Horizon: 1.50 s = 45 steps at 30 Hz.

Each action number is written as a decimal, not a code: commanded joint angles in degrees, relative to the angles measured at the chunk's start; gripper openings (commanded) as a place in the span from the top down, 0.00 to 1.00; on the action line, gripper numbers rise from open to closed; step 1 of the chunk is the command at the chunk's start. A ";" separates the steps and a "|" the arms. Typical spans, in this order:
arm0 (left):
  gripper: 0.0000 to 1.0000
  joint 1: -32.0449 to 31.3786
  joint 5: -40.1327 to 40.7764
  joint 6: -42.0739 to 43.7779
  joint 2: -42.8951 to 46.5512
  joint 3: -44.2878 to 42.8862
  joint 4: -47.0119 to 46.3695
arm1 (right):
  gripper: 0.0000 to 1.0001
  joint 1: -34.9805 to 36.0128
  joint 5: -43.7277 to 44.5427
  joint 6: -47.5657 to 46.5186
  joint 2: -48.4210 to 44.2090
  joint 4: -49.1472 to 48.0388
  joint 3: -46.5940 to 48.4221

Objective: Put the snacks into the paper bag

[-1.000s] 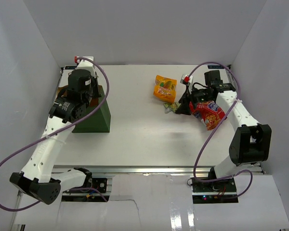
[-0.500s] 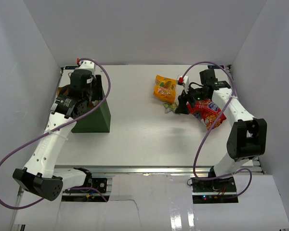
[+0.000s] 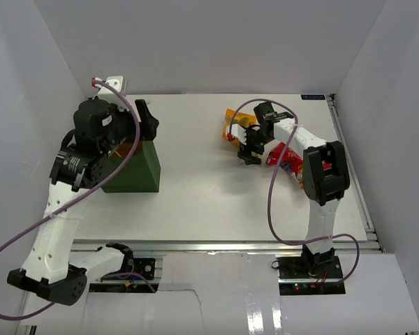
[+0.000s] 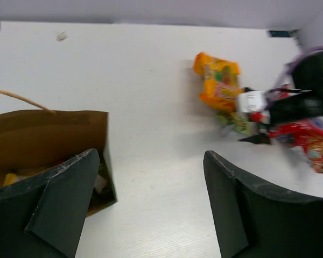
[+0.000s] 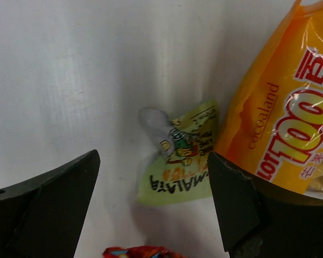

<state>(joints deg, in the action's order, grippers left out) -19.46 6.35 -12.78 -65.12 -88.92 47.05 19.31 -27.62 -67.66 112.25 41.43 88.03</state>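
The paper bag stands at the left, dark green outside and brown inside, with a yellow packet showing in it. My left gripper hangs open and empty above the bag's right rim. At the right, my right gripper is open, pointing down over a small green sachet that lies flat between its fingers. The orange-yellow pouch lies against the right finger. The red chip bag lies just right of that gripper, with its edge in the wrist view.
White walls close in the table on the left, back and right. A small pale scrap lies near the back edge. Purple cables loop off both arms. Bare table lies between the bag and the snacks.
My left gripper has opened and lifted up away from the bag's mouth. The right arm has come down and a little left, to over the green sachet.
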 commanded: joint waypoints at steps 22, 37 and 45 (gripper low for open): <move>0.09 0.22 -13.82 -14.47 21.44 11.58 -18.13 | 0.78 1.17 3.37 4.64 5.89 -0.74 3.03; 0.09 0.22 -20.76 -17.37 24.43 12.99 -30.61 | 0.92 21.99 -24.95 55.92 3.94 -22.21 34.48; 0.09 0.22 -21.20 -20.01 28.82 17.20 -32.55 | 0.92 31.56 -7.40 80.57 10.89 -53.01 41.78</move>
<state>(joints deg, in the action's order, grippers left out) -19.46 -13.56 -31.29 -37.43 -72.71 16.27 49.56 -43.18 -0.54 120.46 3.01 127.83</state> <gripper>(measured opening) 0.913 0.274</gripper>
